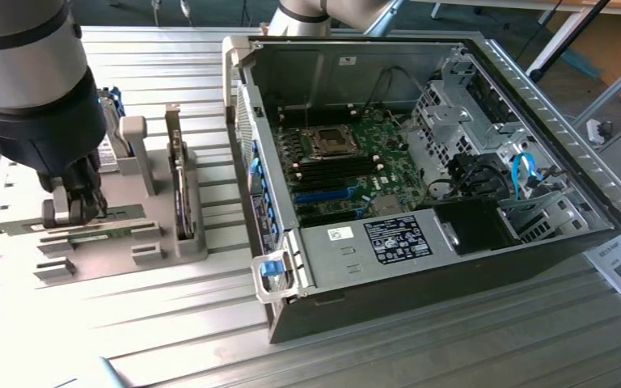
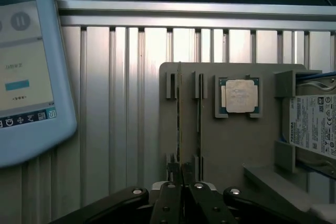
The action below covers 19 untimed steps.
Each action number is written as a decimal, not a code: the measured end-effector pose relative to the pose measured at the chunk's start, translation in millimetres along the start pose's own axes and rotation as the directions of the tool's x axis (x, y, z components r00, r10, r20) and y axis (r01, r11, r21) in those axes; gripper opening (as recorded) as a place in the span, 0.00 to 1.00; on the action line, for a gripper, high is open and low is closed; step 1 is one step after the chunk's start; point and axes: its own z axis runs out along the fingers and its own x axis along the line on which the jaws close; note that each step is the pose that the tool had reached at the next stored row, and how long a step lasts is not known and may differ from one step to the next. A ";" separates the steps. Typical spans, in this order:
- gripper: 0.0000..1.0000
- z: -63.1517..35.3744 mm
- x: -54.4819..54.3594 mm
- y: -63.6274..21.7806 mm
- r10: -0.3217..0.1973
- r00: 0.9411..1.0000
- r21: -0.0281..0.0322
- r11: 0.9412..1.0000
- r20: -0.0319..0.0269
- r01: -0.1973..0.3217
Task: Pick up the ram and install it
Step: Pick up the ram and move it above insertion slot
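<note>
The ram (image 2: 178, 114) is a thin green stick held on edge, lifted out of its slot in the grey holder (image 2: 231, 145). My gripper (image 2: 181, 174) is shut on the middle of it, with the dark fingers pressed together around its edge. In the exterior view, the gripper (image 1: 73, 217) reaches down onto the ram (image 1: 122, 212), which is now lifted above the holder (image 1: 106, 263) at the exterior view's left. A second green stick (image 2: 199, 119) stands in the neighbouring slot, apart from the fingers. The dark memory slots (image 1: 338, 171) lie on the motherboard inside the open computer case (image 1: 397, 267).
A square silver processor (image 2: 240, 96) and a labelled hard drive (image 2: 315, 124) share the holder; the drive (image 1: 187, 194) lies flat, label up. A touchscreen pendant (image 2: 26, 66) lies on the ribbed metal table. The case walls rise at the exterior view's right, with cables inside.
</note>
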 end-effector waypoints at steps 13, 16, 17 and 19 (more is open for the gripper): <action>0.12 -36.7 -1.3 -0.6 0.000 1.000 0.000 1.000 0.000 0.000; 0.12 -47.6 -1.7 -0.9 0.000 1.000 0.000 1.000 0.000 0.000; 0.12 -49.7 -1.8 -1.0 0.000 1.000 0.000 1.000 0.000 0.000; 0.12 -55.0 -2.0 -1.0 0.000 1.000 0.000 1.000 0.000 0.000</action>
